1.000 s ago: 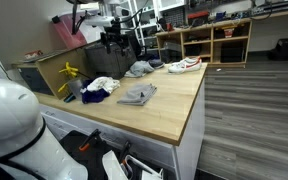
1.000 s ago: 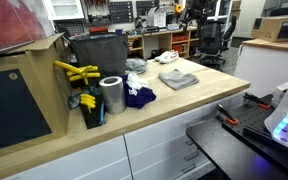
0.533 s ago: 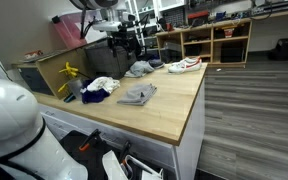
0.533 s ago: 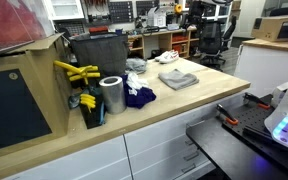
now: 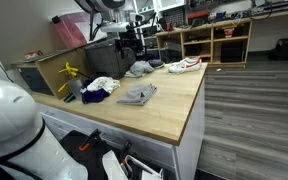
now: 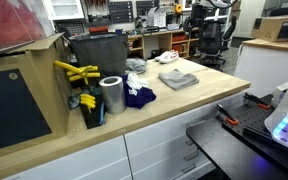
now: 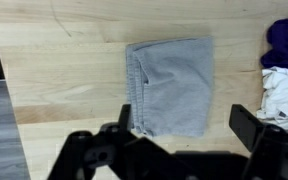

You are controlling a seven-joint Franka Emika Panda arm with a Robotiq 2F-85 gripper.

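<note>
In the wrist view the claw (image 7: 183, 120) hangs spread and empty over the tabletop (image 7: 64, 70), the folded grey cloth (image 7: 172, 80) at its 12 o'clock.

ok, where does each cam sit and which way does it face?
Exterior view: low beside a white rounded casing, facing across the wooden table toward the shelves; arm high over the far side.
Exterior view: at the table's cluttered end by the metal can, facing along it; arm hard to make out.
Wrist view: above the table, facing straight down at the folded grey cloth; open tool along the bottom edge.
Shared: the cloth shows in all three.
</note>
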